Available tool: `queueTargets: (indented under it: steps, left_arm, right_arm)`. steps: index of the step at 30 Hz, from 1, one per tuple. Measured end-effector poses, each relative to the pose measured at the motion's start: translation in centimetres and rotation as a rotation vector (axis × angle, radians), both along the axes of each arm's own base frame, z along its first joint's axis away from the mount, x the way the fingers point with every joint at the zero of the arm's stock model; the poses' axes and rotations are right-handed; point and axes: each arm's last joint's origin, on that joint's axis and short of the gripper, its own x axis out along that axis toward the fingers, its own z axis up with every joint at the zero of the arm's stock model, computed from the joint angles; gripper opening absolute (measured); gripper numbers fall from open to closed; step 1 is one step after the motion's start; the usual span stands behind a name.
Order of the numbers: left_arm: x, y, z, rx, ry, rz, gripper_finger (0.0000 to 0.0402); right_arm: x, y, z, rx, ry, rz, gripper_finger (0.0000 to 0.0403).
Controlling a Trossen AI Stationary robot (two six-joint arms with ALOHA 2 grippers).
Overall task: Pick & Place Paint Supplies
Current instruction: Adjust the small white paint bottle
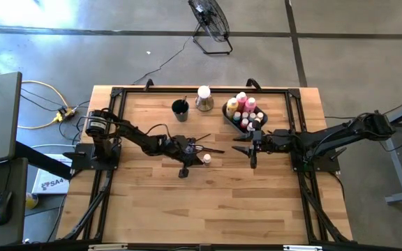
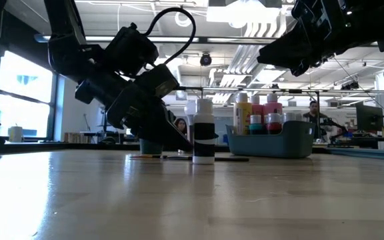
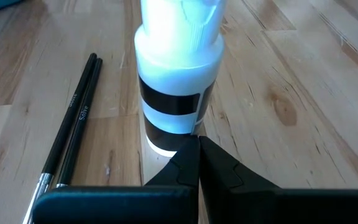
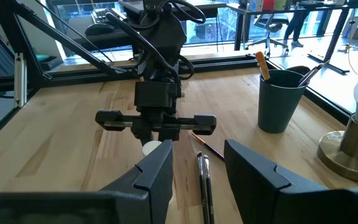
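A small white bottle with a black label (image 3: 178, 93) stands upright on its base on the wooden table (image 1: 159, 209); it also shows in the high view (image 1: 206, 159) and the low view (image 2: 203, 130). My left gripper (image 3: 197, 149) is shut, its tips right at the bottle's lower side. Two thin dark-handled brushes (image 3: 73, 124) lie side by side on the table beside the bottle. My right gripper (image 4: 197, 162) is open and empty above the table, facing the left gripper, with the brushes (image 4: 202, 177) lying below the gap between its fingers. My left gripper's shut fingertips (image 3: 194, 144) stand level at the white bottle's lower wall (image 3: 166, 140), just above its base. Whether they touch it I cannot tell. The bottle stands upright on the table.
A grey-blue bin (image 1: 229, 110) holding pink, yellow and teal bottles (image 2: 262, 113) stands at the far right. A dark round cup (image 1: 180, 108) with a brush in it and a white-topped metal object (image 1: 204, 97) stand at the far middle. The near half of the table is bare wood.
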Motion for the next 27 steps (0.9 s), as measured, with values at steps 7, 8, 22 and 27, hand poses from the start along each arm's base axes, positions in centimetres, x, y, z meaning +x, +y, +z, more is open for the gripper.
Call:
queueTargets:
  steps: [7, 8, 22, 27]
  left_arm:
    - [-0.15, 0.0, -0.26, 0.0, 0.032, 0.002, 0.0]
    - [-0.23, 0.01, -0.4, 0.001, 0.048, 0.003, 0.0]
    - [-0.22, 0.06, -0.36, 0.004, 0.045, 0.022, 0.0]
    - [0.11, 0.16, 0.18, 0.018, -0.02, 0.049, 0.0]
  right_arm:
    - [0.0, 0.0, 0.0, 0.0, 0.0, 0.0, 0.0138]
    - [-0.01, 0.0, -0.01, 0.0, 0.002, 0.0, 0.0138]
    - [-0.01, 0.0, -0.06, 0.0, 0.007, 0.0, 0.0138]
    - [-0.01, 0.0, -0.06, -0.001, 0.007, -0.001, 0.0138]
